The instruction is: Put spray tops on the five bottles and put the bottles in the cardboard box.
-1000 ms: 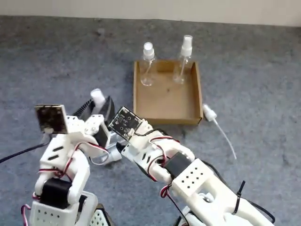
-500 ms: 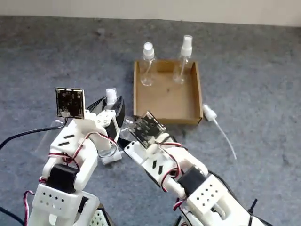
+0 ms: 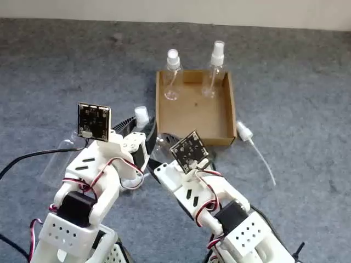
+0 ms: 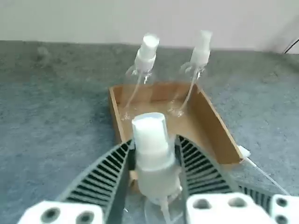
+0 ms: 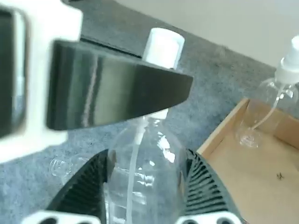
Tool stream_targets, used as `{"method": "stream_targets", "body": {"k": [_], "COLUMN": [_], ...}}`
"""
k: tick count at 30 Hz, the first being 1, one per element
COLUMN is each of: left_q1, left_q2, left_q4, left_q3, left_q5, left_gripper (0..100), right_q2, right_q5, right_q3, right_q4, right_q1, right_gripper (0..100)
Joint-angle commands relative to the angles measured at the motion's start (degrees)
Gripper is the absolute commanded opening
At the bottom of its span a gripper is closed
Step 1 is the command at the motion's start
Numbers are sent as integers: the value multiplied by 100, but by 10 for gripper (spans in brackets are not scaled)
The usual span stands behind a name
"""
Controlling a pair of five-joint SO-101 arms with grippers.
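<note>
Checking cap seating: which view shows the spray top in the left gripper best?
Left wrist view: spray top centred, unobstructed, in the left gripper. Right wrist view: a dark finger covers its lower part. High view: small, seen from above.

The bottle (image 5: 140,172) is clear, glossy plastic; its spray top (image 4: 149,128) is smooth white plastic. The fingers (image 4: 105,175) of the left gripper (image 4: 154,144) are black, ribbed, matt plastic, and the arm shells (image 3: 90,164) are white plastic. The cardboard box (image 3: 232,109) is matt brown cardboard. The table cover (image 3: 301,82) is rough grey cloth, like carpet.
</note>
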State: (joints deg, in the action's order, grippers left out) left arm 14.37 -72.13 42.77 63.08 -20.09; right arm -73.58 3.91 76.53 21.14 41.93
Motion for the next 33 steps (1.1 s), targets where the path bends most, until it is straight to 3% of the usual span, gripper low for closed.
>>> {"method": "stream_targets", "body": {"k": [1,8,15,25,30,33], "left_q1": [48,40,-4,-435,-435,-435], "left_q2": [119,110,110,-1376,-2264,-2440], "left_q4": [149,176,1037,1486,1160,993], "left_q3": [-75,-224,-787,-734,4,215], "left_q5": [44,88,97,105,897,914], "left_gripper": [14,20,194,196,196,196], "right_q2": [-312,-295,-295,-286,-92,497], "right_q5": [-70,-62,-44,-35,-62,-62], "right_q3": [-154,-154,-154,-180,-567,-1174], "right_q4": [-286,-286,-286,-286,-251,-198], "right_q1": [-251,-251,-251,-303,-892,-1042], "right_gripper": [3,3,3,3,3,3]}}
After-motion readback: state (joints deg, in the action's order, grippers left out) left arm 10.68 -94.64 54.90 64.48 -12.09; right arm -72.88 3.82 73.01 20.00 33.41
